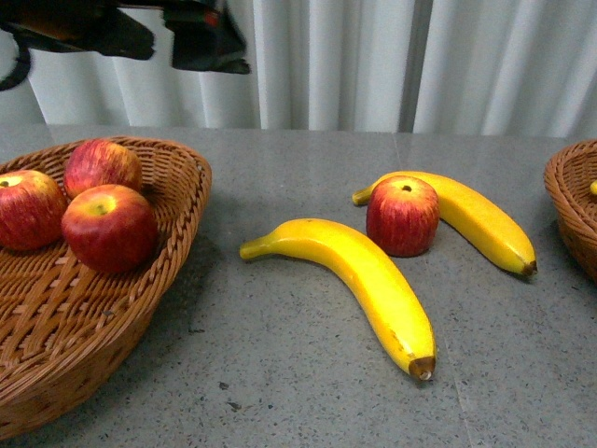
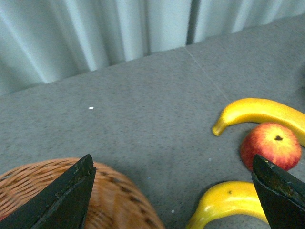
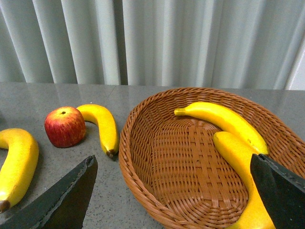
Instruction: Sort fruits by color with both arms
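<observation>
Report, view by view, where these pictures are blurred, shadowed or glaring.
Front view: sharp, with a soft shadow under the near banana. Left wrist view: basket blurred at close range. Right wrist view: crisp, even light, faint sheen on the table.

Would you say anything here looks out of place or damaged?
Nothing is damaged or spilled; one apple, the near banana and the far banana simply lie unsorted on the table.

No readable text, label, brand or number shows anywhere (fruit and baskets alike unmarked).
</observation>
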